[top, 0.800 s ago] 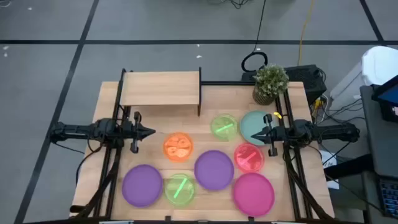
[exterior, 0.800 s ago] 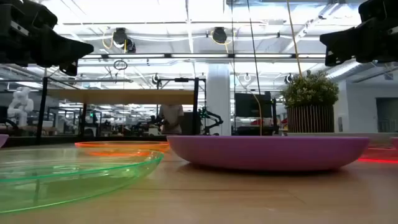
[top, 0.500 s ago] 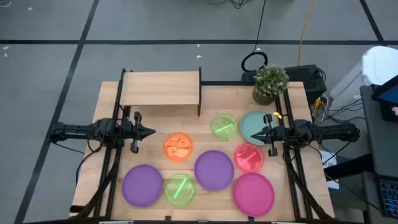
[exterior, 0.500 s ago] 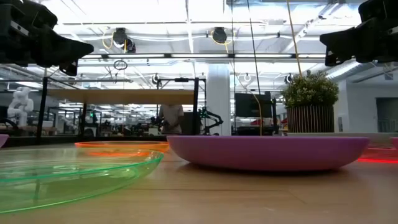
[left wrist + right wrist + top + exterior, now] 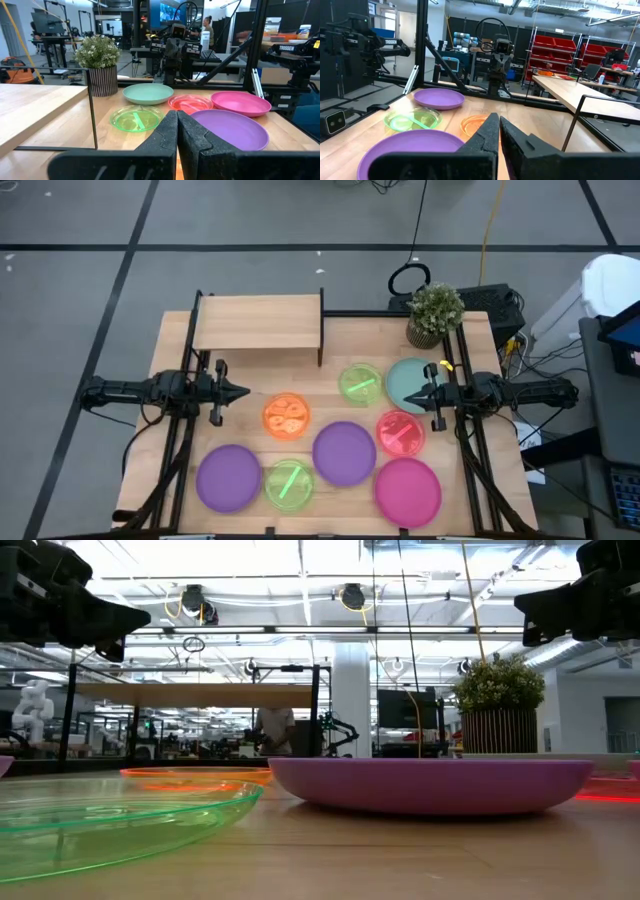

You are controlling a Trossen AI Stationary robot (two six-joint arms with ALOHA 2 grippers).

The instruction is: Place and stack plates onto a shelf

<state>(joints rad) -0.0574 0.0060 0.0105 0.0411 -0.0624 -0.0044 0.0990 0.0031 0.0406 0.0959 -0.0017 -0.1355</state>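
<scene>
- We see the left tool (image 5: 243, 391) hanging above the surface (image 5: 250, 380) with its fingers pressed together and nothing in them; the shelf (image 5: 258, 323) stands just beyond it, bare on top.
- The orange plate (image 5: 286, 416) lies just ahead of the left tool's tip, a little toward the near edge.
- We see the right tool (image 5: 411, 397) facing it from the other side, fingers likewise closed and empty, its tip over the rim of the pale teal plate (image 5: 411, 383).
- The red-pink plate (image 5: 400, 432) lies just beside the right tool, and the magenta plate (image 5: 407, 491) lies farther toward the near edge.
- Between the two tools lie one green plate (image 5: 360, 384) and the central purple plate (image 5: 344, 452).
- Nearer the front edge, on the left tool's side, we find a second purple plate (image 5: 229, 477) and a second green plate (image 5: 289, 483) touching it.
- A potted plant (image 5: 435, 313) stands beyond the right tool, beside the shelf.
</scene>
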